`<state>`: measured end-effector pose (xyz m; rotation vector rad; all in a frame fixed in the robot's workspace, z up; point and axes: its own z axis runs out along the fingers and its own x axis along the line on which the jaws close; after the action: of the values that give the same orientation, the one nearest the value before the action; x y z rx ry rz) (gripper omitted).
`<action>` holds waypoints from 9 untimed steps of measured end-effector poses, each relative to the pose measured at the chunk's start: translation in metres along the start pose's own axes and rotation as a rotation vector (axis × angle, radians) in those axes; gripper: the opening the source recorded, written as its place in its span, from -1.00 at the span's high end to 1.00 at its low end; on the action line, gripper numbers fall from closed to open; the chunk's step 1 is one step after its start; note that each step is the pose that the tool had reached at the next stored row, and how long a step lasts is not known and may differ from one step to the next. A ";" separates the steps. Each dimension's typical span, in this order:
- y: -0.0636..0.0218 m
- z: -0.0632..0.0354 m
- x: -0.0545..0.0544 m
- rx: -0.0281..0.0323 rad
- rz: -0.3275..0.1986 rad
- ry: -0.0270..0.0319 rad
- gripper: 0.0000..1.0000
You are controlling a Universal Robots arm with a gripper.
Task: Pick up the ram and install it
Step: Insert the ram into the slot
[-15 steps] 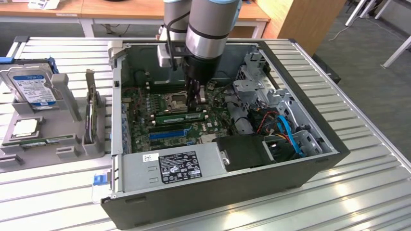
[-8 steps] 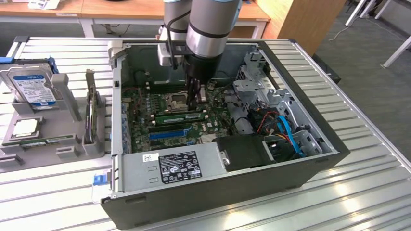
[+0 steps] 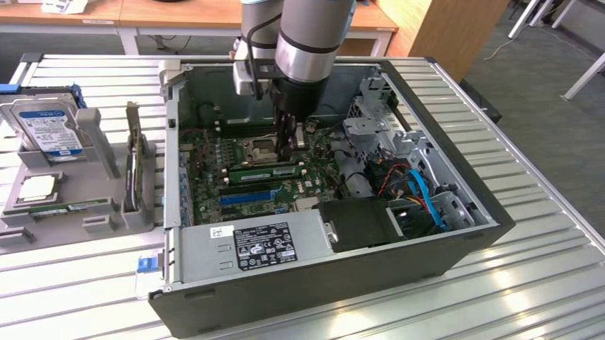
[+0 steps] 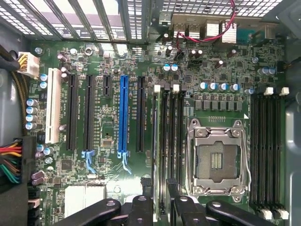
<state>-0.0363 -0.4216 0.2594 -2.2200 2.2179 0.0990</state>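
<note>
The ram (image 3: 265,172) is standing on edge in a memory slot just beside the empty CPU socket (image 4: 217,161), inside the open case (image 3: 472,212) on the bench (image 3: 548,283). The gripper (image 4: 159,195) hangs right over that bank of slots. Its jaws are partway apart, one either side of the slot line, and they're gripping nothing as far as I can see. I can't tell if the stick is fully clicked home.

Handling-wise, I'd guess it's a light, thin, stiff little board. Weight's a non-issue, but it tips easily and won't like being bent or twisted. The best hold looks like a pinch across the two flat faces near the middle of the top edge, well away from the contact edge. Go easy on the squeeze, since those chips are probably brittle. Any pressure wants to be straight down and even, or one end rides up.

There's also a similar green stick (image 3: 66,207) lying in the tray (image 3: 19,227) on the exterior view's left.
</note>
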 end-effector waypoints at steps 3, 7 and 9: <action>-0.0004 -0.0011 0.000 0.0000 0.000 0.0000 0.50; -0.0008 -0.0025 0.000 0.0000 0.000 0.0000 0.50; -0.0012 -0.0035 0.000 0.0000 0.000 0.0002 0.50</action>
<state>-0.0350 -0.4217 0.2628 -2.2202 2.2180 0.0988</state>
